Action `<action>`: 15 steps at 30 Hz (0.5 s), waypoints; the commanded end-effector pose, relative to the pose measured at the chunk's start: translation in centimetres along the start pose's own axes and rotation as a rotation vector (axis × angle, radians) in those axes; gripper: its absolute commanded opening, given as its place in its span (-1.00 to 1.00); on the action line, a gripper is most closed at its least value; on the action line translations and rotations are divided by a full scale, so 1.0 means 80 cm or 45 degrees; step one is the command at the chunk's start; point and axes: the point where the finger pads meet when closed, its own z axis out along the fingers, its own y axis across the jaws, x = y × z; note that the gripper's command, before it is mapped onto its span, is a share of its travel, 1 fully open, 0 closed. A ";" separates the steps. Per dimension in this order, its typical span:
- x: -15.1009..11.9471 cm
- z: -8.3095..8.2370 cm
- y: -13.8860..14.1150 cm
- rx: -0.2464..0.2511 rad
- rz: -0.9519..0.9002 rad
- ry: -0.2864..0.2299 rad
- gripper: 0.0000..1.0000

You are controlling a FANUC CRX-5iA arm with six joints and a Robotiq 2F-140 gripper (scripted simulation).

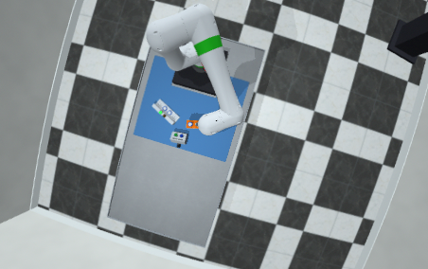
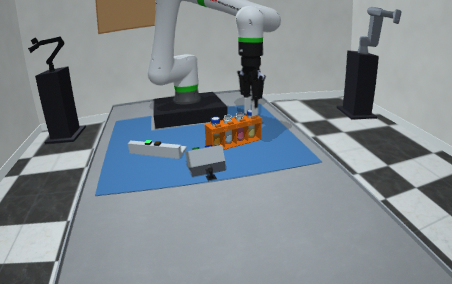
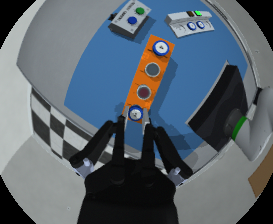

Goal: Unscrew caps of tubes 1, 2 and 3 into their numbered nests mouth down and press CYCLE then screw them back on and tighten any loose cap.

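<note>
Cap (image 3: 136,113): small, light and rigid, probably with smooth sides. It would slip in a weak pinch, so take it across the side wall, square from above.
Place: at the end tube of the station (image 2: 208,132), farthest from the other capped tube.
Jaws: nearly closed, pinching the cap from both sides.
Tray (image 3: 176,24): holds two more caps.
</note>
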 end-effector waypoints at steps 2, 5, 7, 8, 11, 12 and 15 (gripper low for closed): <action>0.000 0.000 0.000 0.001 0.319 0.002 -1.00; 0.000 0.001 0.000 0.001 0.510 0.002 -1.00; 0.000 0.001 0.000 0.001 0.510 0.002 -1.00; 0.000 0.001 0.000 0.001 0.574 0.002 -1.00; 0.000 0.001 0.000 0.001 0.590 0.002 -1.00; 0.000 0.001 0.000 0.001 0.590 0.002 -1.00; 0.000 0.001 0.000 0.001 0.590 0.002 -0.31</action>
